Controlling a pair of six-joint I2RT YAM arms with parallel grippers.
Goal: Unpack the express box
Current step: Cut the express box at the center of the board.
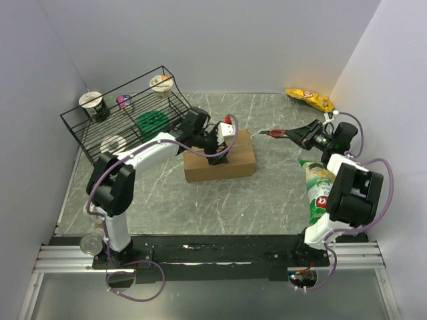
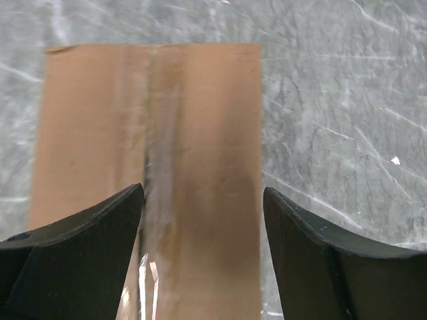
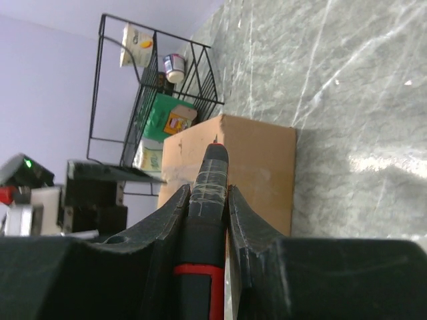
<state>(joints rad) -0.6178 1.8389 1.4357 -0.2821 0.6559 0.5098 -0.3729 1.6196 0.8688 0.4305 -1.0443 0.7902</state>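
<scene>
Two cups (image 1: 93,103) and some packs sit in the black wire rack (image 1: 120,123) at far left, their labels too small to read. The express box (image 1: 233,163) lies mid-surface (image 1: 280,193), its seam taped shut. The left gripper (image 2: 203,193) hovers just above it, jaws spread. Further right, apart from the box, the right gripper (image 3: 208,193) clamps a black-and-red tool (image 3: 210,170) pointing at the box. A yellow snack bag (image 1: 309,99) lies back right and a green bag (image 1: 319,187) beside that arm, print illegible.

My left end effector (image 2: 203,193) has matt black plastic fingers (image 2: 80,253). The express box (image 2: 200,120) is matt brown cardboard, with glossy clear tape (image 2: 163,133) on its seam. The counter (image 2: 347,100) looks like smooth veined stone. The tool (image 3: 208,167) in my right end effector (image 3: 208,191) is black plastic, red-banded.
</scene>
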